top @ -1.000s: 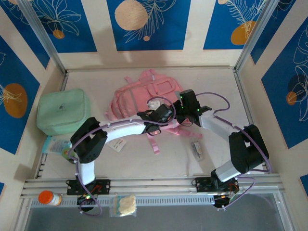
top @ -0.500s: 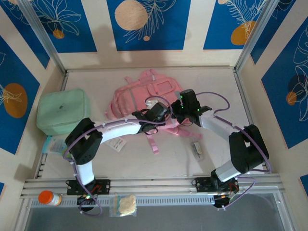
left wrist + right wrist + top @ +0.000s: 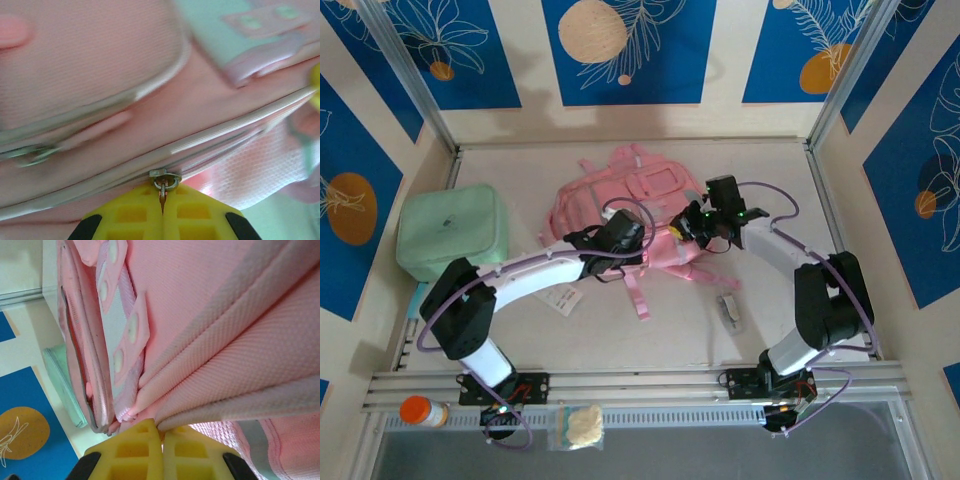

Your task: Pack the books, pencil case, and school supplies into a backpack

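Yellow-fingered, the left gripper (image 3: 162, 196) is pinching fully closed on the metal zipper pull (image 3: 162, 179) of the pink backpack (image 3: 620, 190). The right gripper (image 3: 161, 430) is clamping, jaws together, on a fold of the bag's pink fabric. The backpack is lying flat on the counter (image 3: 680, 325), stretching away beyond both grippers toward the back wall. From above, both arms are covering its near edge, and its surface is blurring in the left wrist view.

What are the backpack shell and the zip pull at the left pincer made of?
The backpack looks like soft woven textile, matte, with a fine mesh-like weave. The zip pull is likely metal: silvery, glinting, nipped in the shut left pincer.
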Available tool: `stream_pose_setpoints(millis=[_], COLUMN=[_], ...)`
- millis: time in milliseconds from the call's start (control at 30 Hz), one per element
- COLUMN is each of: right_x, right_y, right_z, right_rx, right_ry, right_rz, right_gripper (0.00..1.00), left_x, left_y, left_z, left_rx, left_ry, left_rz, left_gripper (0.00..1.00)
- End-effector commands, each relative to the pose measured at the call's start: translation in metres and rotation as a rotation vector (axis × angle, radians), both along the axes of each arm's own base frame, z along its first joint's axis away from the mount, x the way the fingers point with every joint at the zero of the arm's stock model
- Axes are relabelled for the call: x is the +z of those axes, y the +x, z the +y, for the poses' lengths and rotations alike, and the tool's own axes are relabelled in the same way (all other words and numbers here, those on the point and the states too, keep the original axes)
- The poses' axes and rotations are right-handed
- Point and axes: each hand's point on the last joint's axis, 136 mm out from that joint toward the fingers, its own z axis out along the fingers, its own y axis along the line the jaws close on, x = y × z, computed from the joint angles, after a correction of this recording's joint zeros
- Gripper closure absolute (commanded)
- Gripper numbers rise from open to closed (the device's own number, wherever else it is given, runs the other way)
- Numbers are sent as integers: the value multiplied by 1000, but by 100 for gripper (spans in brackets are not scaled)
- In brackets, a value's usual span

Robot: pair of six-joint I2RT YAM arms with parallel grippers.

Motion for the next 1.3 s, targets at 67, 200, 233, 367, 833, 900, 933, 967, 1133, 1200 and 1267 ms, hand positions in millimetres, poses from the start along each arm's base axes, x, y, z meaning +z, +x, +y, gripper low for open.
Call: stream_pose_setpoints(millis=[67,200,233,367,833,900,933,967,1133,1200,1267], right_x=[9,9,8,8,3,0,1,2,14,14,14], right_y=[17,12,11,8,41,54,63,72,106,106,97], right_z=[-7,1,2,5,-20,-31,-37,-43,-44,-39,-39], right_rx=[9,24,27,37,62,41,30,15,66,98,111], right_ry=[-24,-13,-15,-24,-105,-119,-116,-111,-40,-16,-12], right_rz=[-70,-64,-63,-65,-109,-100,-108,-113,-152,-136,-131], right_gripper=[100,100,100,100,100,100,100,100,100,100,94], left_x=[-26,-41,-43,-46,-17,-15,-11,-8,6,6,4], left_y=[-5,9,11,20,5,-6,-12,-20,-39,-34,-25], left_z=[32,21,19,12,33,32,23,11,-31,-39,-32], left_rx=[-39,-59,-61,-63,-61,-76,-114,-153,-209,-197,-150], left_ry=[80,96,99,79,45,14,-30,-76,-134,-145,-110], left_rz=[58,54,53,22,5,31,34,42,51,46,24], left_gripper=[100,100,100,92,100,100,100,100,100,100,100])
